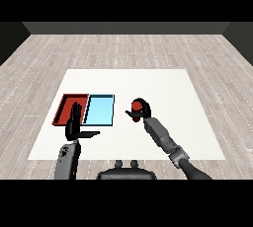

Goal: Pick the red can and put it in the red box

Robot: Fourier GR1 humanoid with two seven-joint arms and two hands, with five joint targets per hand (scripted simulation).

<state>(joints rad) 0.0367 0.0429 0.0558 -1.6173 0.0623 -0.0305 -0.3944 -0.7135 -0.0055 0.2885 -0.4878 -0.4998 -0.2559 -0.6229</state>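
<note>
The red can (pixel 136 106) is held in my right hand (pixel 142 112), whose fingers curl round it, to the right of the two trays and near the middle of the table. The red tray (pixel 64 104) lies at the left of the table with the light blue tray (pixel 100 110) right beside it. My left hand (pixel 75 124) hovers at the red tray's near right corner, fingers straight and thumb spread, holding nothing. Whether the can rests on the table or is lifted off it I cannot tell.
The white table (pixel 163 88) stretches wide behind and to the right of the trays. Grey plank floor surrounds it. My right forearm (pixel 162 137) runs in from the lower right.
</note>
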